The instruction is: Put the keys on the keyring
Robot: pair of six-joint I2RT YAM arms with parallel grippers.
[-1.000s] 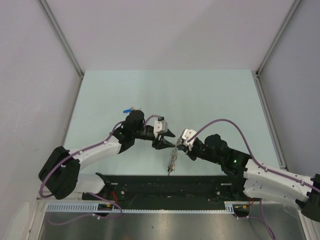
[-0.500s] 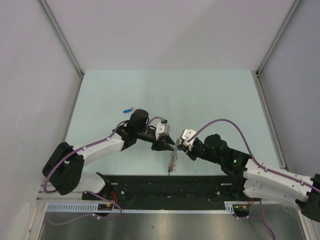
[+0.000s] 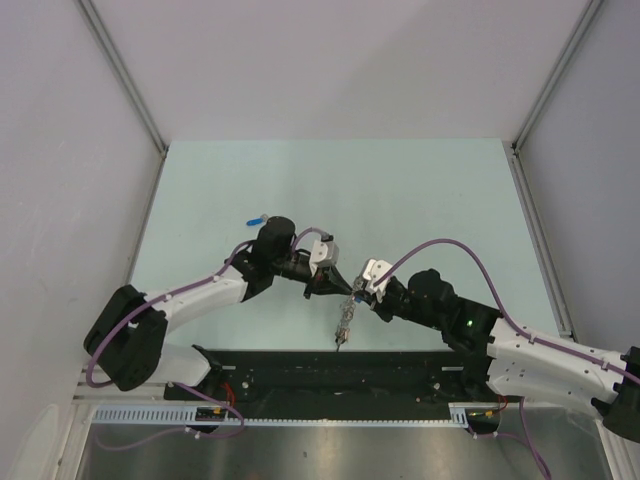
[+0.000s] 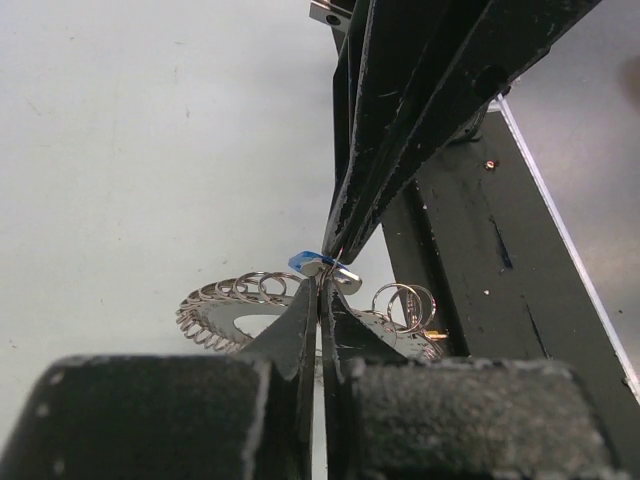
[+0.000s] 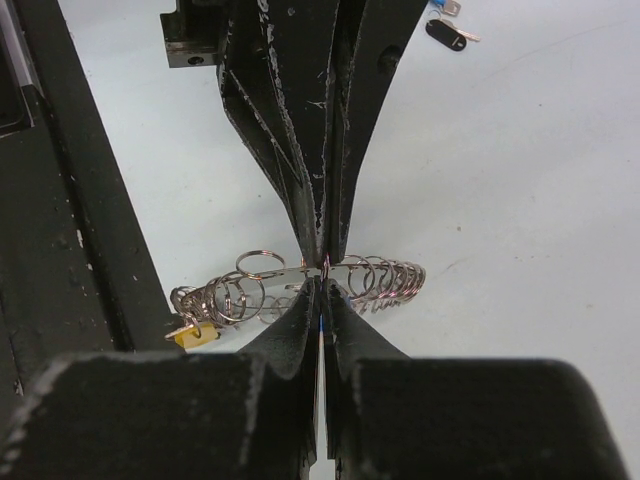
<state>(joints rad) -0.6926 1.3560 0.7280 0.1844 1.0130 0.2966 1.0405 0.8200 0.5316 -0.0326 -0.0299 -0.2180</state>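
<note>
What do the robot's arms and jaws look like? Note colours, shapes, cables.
The left arm and right arm have white shells with black joints. A purple cable loops along each. The jaws are black, tapered and scuffed.

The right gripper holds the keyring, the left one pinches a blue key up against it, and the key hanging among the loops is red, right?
Not quite. The right gripper holds the keyring and the left gripper pinches the blue key against it, but among the loops hangs a yellow key, not a red one. The right wrist view shows it.
</note>
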